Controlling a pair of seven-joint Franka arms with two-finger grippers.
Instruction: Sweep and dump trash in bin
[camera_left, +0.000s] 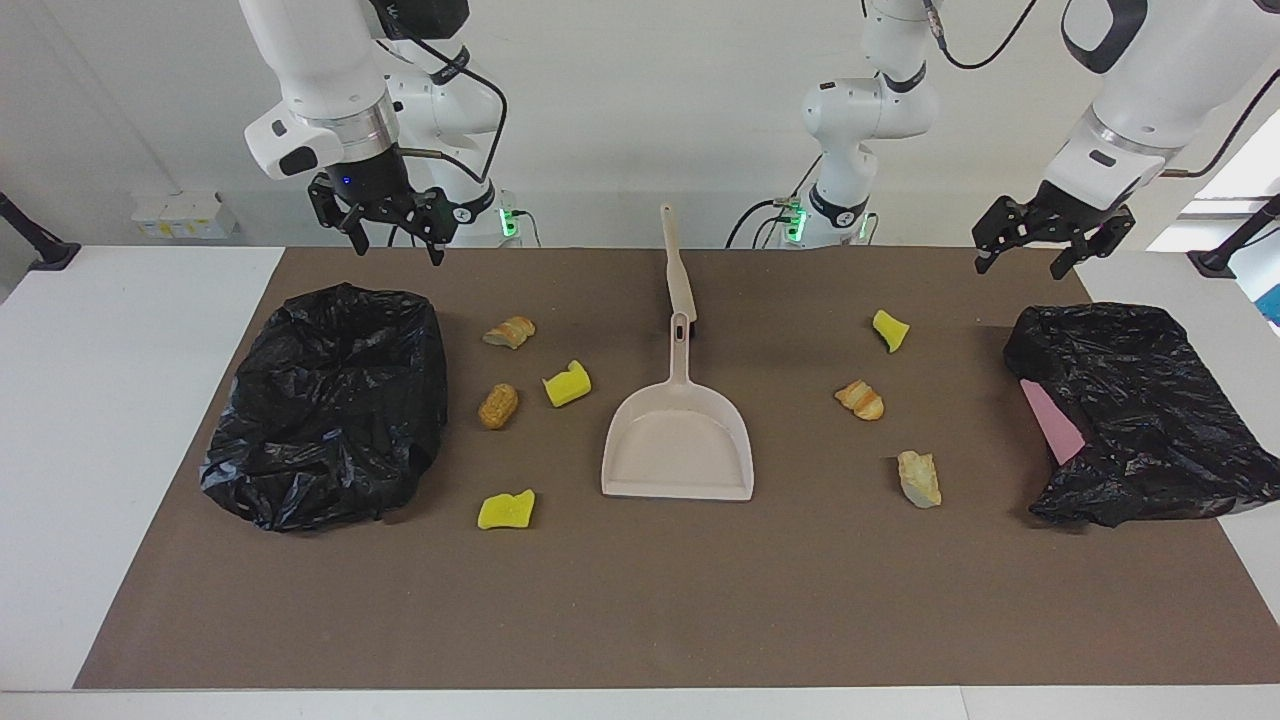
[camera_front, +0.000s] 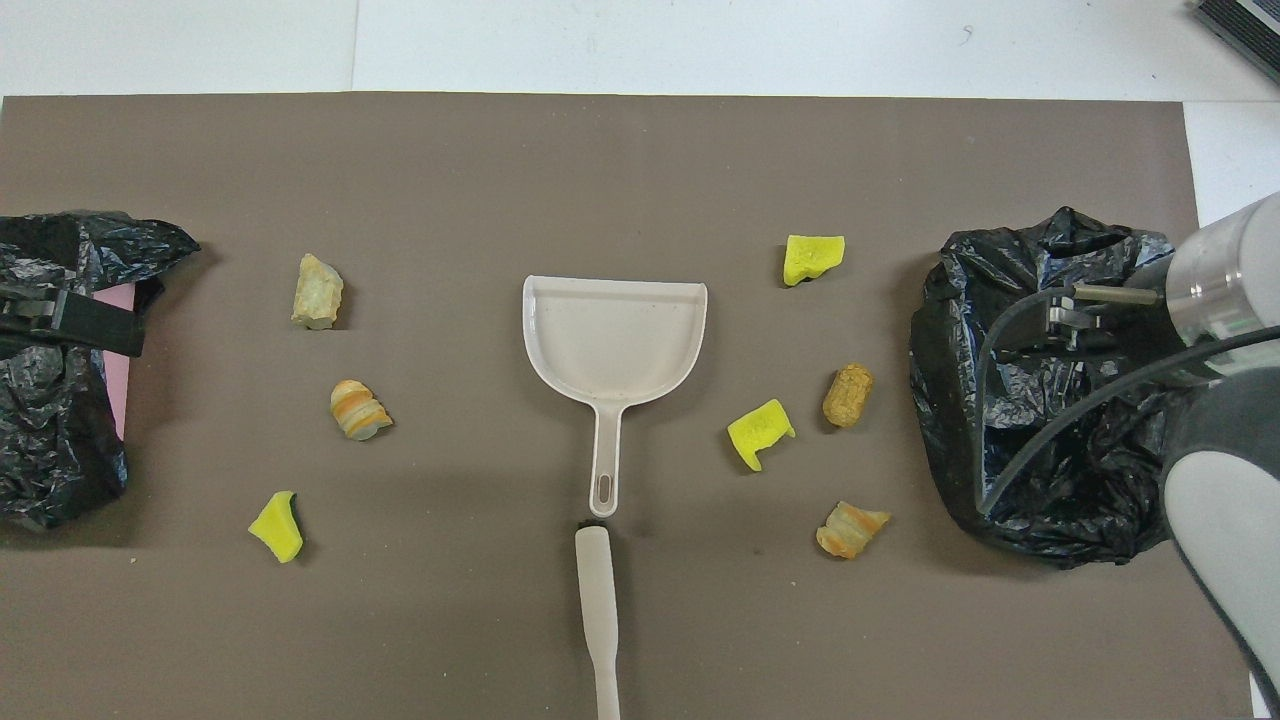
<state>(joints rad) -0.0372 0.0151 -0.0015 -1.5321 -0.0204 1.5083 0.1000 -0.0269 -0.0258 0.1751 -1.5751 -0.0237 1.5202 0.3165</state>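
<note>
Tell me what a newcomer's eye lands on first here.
A beige dustpan lies mid-mat, its brush just nearer the robots. Yellow sponge chunks and bread-like lumps are scattered on both sides of the dustpan. A black-bagged bin sits at each end, with the open right gripper and left gripper raised, empty.

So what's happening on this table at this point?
Nothing is being handled yet. The left gripper and right gripper both hang open in the air, each near a bin lined with a black bag. Seven pieces of trash lie loose on the brown mat, four toward the right arm's end, three toward the left's. The empty dustpan sits mid-table with the brush just nearer the robots.
</note>
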